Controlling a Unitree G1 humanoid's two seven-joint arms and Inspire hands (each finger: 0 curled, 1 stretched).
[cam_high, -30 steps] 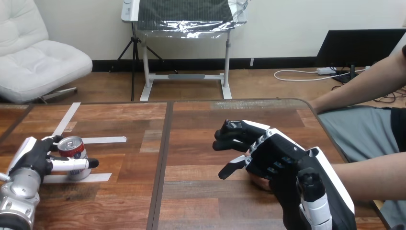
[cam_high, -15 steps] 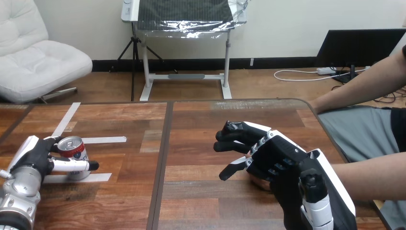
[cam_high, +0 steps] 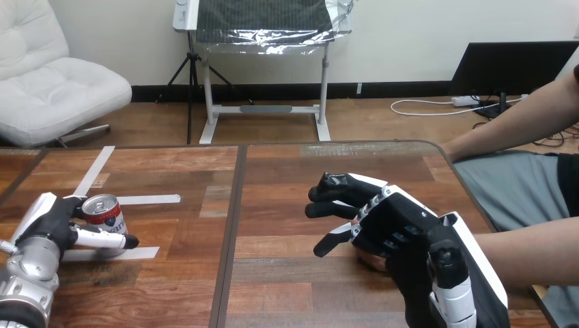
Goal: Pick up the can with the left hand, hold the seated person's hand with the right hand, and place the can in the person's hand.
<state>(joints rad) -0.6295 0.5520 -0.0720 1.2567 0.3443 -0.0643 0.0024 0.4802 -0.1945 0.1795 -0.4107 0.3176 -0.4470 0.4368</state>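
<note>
- The can [cam_high: 106, 213] is seen upright at the far left of the wooden table [cam_high: 273, 178], between two white tape strips [cam_high: 147, 199].
- The can is partly encircled by the left hand [cam_high: 48, 229], but not yet gripped. One of its fingers [cam_high: 102, 239] is laid across the near side of the can, low on its body, and another is curled round the far side near the rim.
- The can's top and most of its label are left uncovered between those fingers.
- Whether the can's base is touching the table cannot be told.
- The right hand [cam_high: 392, 222] is seen right of the table's middle, well apart from the can, with its palm turned to the camera.
- The person's hand [cam_high: 367, 258] is covered by the right hand. Only a small part is shown beneath the palm's near edge.
- The person's forearm [cam_high: 532, 249] is brought in from the view's right edge, under the right hand's wrist.
- Whether the person's hand is gripped by the right hand cannot be told.
</note>
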